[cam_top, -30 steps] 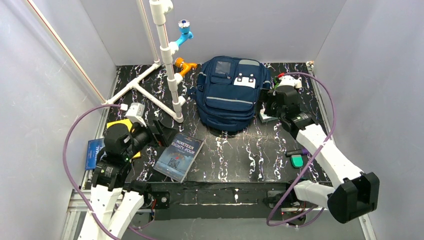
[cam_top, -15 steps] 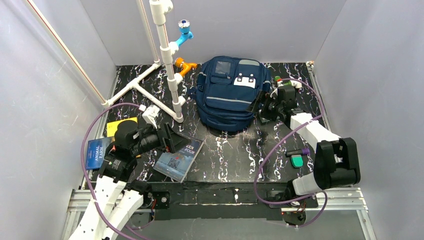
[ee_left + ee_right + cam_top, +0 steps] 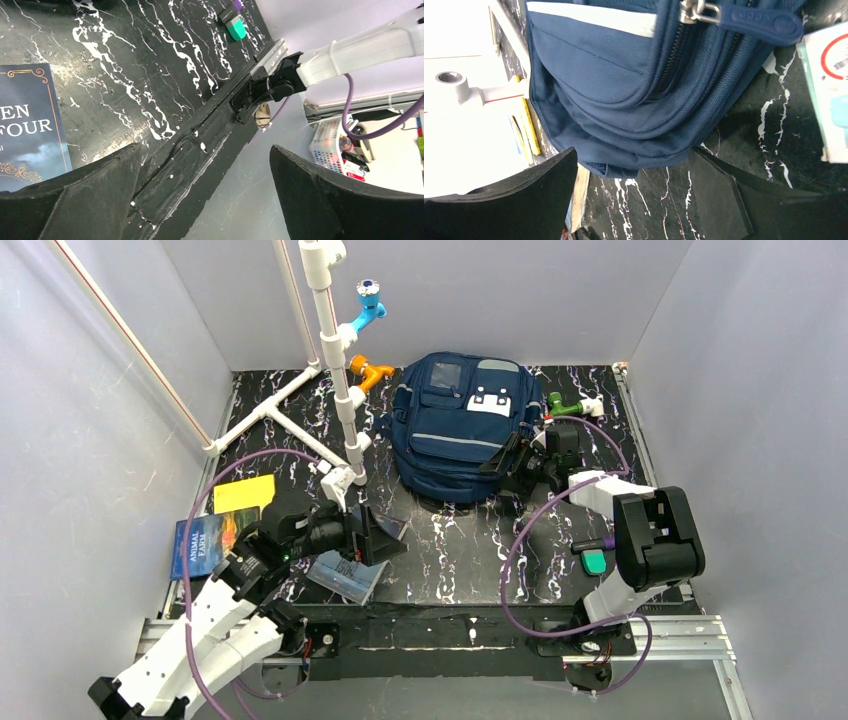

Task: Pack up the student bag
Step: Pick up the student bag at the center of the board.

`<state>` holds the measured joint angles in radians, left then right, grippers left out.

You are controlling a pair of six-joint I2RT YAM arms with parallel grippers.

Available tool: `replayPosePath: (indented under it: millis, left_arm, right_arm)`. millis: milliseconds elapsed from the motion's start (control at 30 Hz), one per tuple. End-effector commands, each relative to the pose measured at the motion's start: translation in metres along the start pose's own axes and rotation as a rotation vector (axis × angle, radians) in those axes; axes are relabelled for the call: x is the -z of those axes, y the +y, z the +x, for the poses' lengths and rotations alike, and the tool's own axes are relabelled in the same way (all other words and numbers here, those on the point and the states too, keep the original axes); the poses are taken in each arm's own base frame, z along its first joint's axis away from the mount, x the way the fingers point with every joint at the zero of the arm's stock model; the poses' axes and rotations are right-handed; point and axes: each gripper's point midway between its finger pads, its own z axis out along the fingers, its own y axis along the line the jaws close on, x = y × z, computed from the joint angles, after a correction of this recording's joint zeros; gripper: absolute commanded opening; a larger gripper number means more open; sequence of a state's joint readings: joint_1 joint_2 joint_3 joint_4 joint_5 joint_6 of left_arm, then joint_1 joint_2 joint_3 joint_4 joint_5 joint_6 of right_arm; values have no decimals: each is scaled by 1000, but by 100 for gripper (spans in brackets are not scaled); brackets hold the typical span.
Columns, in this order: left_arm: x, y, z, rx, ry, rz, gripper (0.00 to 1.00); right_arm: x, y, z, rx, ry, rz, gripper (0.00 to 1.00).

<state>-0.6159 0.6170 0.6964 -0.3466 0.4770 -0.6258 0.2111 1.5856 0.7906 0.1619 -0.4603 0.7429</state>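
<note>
Student bag (image 3: 460,430): one; two books, blue book (image 3: 200,545) and dark book (image 3: 342,578).

left pincer (image 3: 200,195) open | book (image 3: 27,125) left | green eraser (image 3: 236,30) far

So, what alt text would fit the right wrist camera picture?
A navy backpack lies on a black marbled table, filling most of the frame, its blue zip pull at the top. The right pincer is open, its two dark fingers at the bottom edge.
</note>
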Motion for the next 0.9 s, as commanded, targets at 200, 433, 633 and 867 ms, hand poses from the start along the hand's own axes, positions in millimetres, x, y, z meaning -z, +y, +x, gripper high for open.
replayPosePath:
  millis: [200, 433, 633, 867]
  left_arm:
    - [-3, 5, -7, -76, -3, -105, 99]
    - [3, -4, -20, -91, -17, -119, 99]
    - [-5, -31, -32, -114, -4, -92, 99]
    - [-40, -42, -29, -290, 66, -170, 99]
  right_arm:
    - [-10, 8, -1, -40, 9, -47, 84]
    - [-24, 5, 5, -64, 48, -64, 48]
    - [-8, 37, 0, -68, 39, -142, 1]
    - [40, 78, -2, -40, 41, -124, 1]
